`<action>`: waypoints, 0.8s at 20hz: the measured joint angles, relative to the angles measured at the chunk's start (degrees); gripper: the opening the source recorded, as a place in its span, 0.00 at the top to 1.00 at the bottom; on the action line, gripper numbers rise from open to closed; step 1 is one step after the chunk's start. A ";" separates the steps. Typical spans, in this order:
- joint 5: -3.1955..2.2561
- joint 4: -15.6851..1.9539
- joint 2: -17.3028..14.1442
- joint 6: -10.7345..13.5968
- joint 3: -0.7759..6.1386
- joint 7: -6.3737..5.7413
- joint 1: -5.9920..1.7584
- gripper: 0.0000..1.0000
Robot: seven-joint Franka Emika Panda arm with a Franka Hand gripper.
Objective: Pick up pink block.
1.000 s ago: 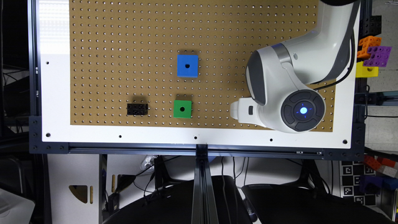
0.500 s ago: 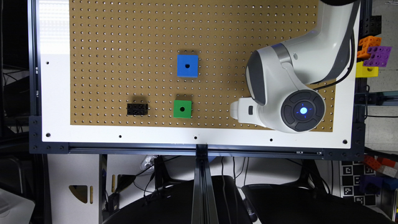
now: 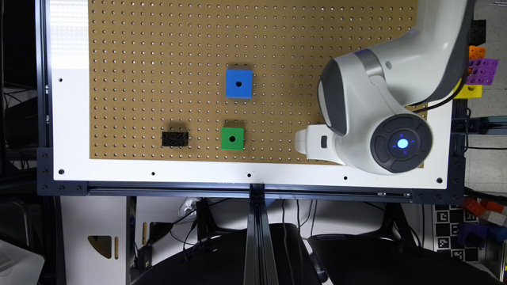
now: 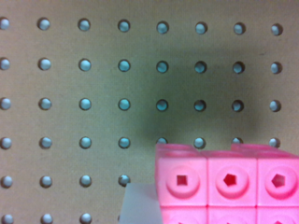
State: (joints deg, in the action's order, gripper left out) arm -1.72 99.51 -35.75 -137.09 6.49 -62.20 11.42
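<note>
Exterior view, left to right: a black brick, a green cube and a blue cube lie well apart on the pegboard table. The white arm covers the board's corner at the exterior view's right, with the white part past the wrist low over the board near its white border. Beyond the table edge, a purple holed block sits among other bricks.

Wrist view: the pink block is held in the gripper above the pegboard, close under the camera, three of its holed studs facing up. A pale, blurred finger stands against one short end of the block. The opposite finger cannot be made out, but the fingers are clamped on the block.

Risks, as judged: a grip across the ends that is off centre could let it pivot and slip on lifting. Too deep a descent could press the fingertips into the pegboard.
</note>
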 joint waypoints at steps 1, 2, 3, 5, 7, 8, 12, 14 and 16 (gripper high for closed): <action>0.00 0.00 0.36 0.34 0.00 0.00 0.00 1.00; 0.00 0.00 0.77 0.70 0.00 0.00 0.00 1.00; 0.00 0.00 1.21 1.17 0.00 0.00 0.00 1.00; 0.00 0.00 2.11 2.01 0.00 0.00 0.00 1.00; 0.00 0.00 3.19 3.04 0.00 0.00 0.01 1.00; 0.00 0.00 3.75 3.67 0.00 0.00 0.01 1.00; 0.00 0.00 4.99 4.67 0.01 0.00 0.01 1.00; 0.00 0.00 6.06 5.70 0.01 0.00 0.01 1.00; 0.00 0.00 6.96 6.64 0.01 0.00 0.02 1.00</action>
State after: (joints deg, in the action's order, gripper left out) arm -1.72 99.51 -28.80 -130.46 6.51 -62.20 11.44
